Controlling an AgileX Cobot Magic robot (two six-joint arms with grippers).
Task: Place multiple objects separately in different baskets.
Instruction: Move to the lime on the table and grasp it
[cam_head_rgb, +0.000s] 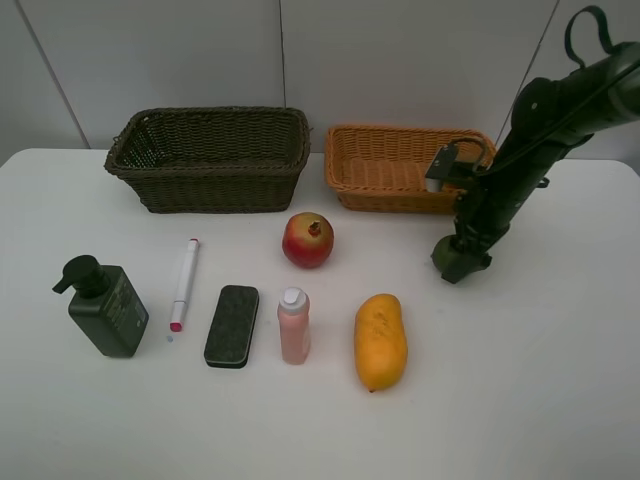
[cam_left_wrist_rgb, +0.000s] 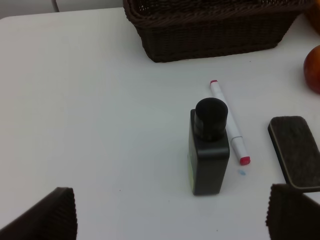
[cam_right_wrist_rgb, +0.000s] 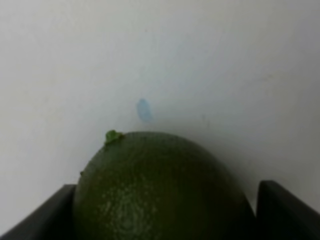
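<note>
While my right gripper (cam_head_rgb: 461, 263) clamps the green lime (cam_right_wrist_rgb: 160, 190), I judge the pick made. Next: lift, carry to the orange basket (cam_head_rgb: 400, 185) just beyond it, release.

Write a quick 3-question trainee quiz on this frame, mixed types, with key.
1. True or false: the eraser lies between the marker and the pink bottle.
2. What does the right gripper hold? A) mango B) lime C) pomegranate
3. Fill in: the left gripper is ___, with nothing between its fingers.
Key: 1 true; 2 B; 3 open.
</note>
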